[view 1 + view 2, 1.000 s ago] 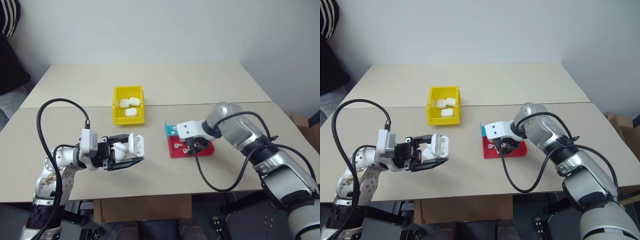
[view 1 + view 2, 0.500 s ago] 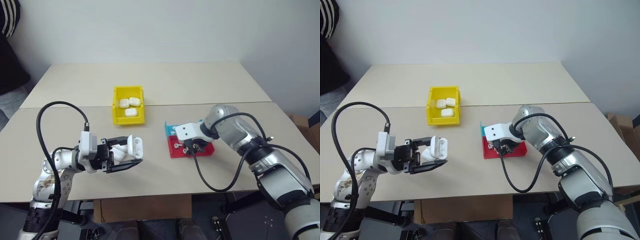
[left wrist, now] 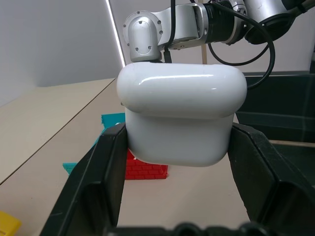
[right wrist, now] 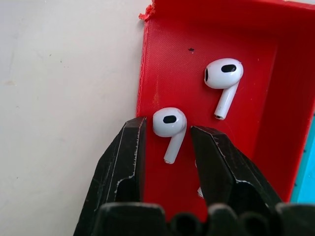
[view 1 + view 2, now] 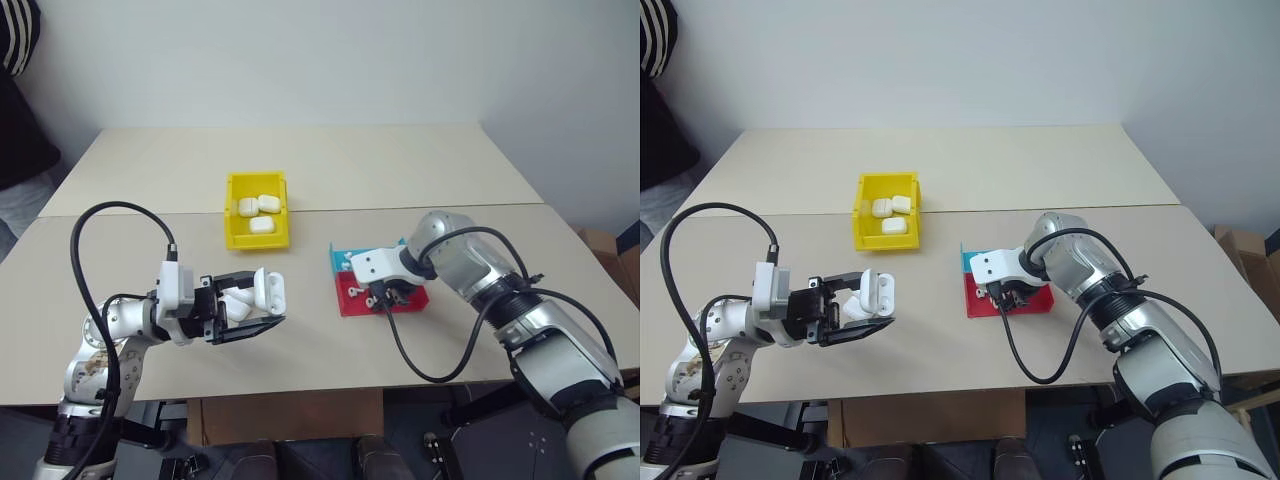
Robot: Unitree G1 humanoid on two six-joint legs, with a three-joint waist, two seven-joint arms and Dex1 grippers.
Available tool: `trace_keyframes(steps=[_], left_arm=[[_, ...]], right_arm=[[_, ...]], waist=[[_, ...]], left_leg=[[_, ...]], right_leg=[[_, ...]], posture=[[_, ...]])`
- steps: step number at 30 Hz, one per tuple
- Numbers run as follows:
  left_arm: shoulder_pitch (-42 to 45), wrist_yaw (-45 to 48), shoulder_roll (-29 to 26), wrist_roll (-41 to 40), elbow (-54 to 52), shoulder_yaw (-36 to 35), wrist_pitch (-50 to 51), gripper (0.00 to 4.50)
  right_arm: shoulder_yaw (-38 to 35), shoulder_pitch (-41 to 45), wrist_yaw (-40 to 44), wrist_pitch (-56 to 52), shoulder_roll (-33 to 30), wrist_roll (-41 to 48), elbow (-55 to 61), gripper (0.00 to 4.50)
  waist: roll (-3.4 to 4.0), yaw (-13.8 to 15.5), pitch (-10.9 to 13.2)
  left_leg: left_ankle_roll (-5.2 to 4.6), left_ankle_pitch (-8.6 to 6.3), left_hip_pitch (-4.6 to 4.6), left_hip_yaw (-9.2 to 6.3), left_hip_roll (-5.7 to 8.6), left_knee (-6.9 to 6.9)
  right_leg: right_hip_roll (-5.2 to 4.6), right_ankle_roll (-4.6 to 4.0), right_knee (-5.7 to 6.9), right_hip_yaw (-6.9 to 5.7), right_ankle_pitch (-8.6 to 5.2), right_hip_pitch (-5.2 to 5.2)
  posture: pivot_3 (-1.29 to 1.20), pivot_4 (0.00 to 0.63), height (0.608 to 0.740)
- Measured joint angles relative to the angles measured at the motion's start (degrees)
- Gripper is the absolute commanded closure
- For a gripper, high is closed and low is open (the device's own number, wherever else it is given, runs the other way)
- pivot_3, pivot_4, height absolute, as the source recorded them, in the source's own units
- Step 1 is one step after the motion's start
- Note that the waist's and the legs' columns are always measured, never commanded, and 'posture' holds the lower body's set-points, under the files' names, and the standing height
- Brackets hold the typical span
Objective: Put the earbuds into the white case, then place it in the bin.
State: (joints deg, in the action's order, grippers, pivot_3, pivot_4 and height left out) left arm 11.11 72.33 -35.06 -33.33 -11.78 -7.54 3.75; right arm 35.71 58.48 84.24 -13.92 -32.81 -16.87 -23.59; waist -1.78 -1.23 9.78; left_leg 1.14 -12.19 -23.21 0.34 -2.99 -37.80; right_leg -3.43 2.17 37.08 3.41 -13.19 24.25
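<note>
Left gripper (image 5: 252,312) grips white case (image 3: 181,114) — right gripper (image 4: 166,142) straddles earbud (image 4: 170,125).

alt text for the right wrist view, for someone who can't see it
The right gripper straddles a white earbud lying in a red tray, fingers on either side, not yet closed on it. A second earbud lies further in; beige table alongside.

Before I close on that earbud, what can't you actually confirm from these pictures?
- Contact: right end effector brackets one earbud in the red tray; touching cannot be told.
- A white piece sits behind a finger, unidentifiable.
- Blue tray: contents partly covered by the arm in the head views.
- White case in the left end effector: interior shows only small in the head views.
</note>
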Motion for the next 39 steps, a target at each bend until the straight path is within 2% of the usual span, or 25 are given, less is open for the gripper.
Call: trace_keyframes(steps=[10, 14, 29, 34, 39], left_arm=[[-0.31, -0.35, -1.05, 0.07, -1.06, 0.01, 0.12, 1.73], [-0.34, -0.56, -1.07, 0.08, -1.06, 0.01, 0.12, 1.73], [-0.48, -1.54, -1.43, -0.15, -1.19, 0.0, 0.2, 1.73], [0.75, -3.2, -1.37, -1.62, -3.45, 0.04, 1.83, 1.73], [7.81, -7.89, -1.2, -3.38, -6.99, 1.45, 7.95, 1.73]], right_arm=[[-0.19, 0.04, -0.6, 1.07, 0.65, -0.84, -0.45, 2.67], [-0.39, 0.04, -0.5, 1.33, 0.75, -0.87, -0.58, 3.59], [-1.19, 0.08, -0.24, 0.74, 0.58, -0.25, 0.74, 3.59], [-9.4, -0.06, 1.03, -7.48, -3.44, 5.92, 12.17, 3.59], [-20.08, -1.84, -0.28, -16.73, -8.41, 13.38, 22.87, 3.59]], waist=[[0.0, -0.07, 0.0], [0.0, -0.09, 0.0], [0.03, -0.09, 0.03], [0.05, 0.34, 0.06], [0.04, 0.77, 0.06]], left_leg=[[0.0, 0.0, 0.02, 0.0, -0.01, 0.01], [0.0, 0.0, 0.02, 0.0, -0.01, 0.0], [0.0, 0.0, -0.02, 0.0, -0.01, 0.02], [0.0, 0.0, -0.09, -0.03, -0.01, 0.05], [0.01, 0.0, -0.08, -0.08, 0.0, 0.04]], right_leg=[[0.0, 0.0, 0.0, 0.0, 0.0, -0.01], [0.01, 0.0, 0.0, 0.0, 0.0, 0.0], [0.0, 0.0, 0.0, 0.0, 0.0, 0.03], [0.0, 0.01, -0.07, -0.03, -0.01, 0.05], [-0.03, 0.05, -0.13, -0.12, -0.03, -0.05]], posture=[[0.0, 0.15, 0.74], [0.0, 0.15, 0.74], [0.0, 0.15, 0.74], [0.0, 0.15, 0.74], [0.0, 0.15, 0.74]])
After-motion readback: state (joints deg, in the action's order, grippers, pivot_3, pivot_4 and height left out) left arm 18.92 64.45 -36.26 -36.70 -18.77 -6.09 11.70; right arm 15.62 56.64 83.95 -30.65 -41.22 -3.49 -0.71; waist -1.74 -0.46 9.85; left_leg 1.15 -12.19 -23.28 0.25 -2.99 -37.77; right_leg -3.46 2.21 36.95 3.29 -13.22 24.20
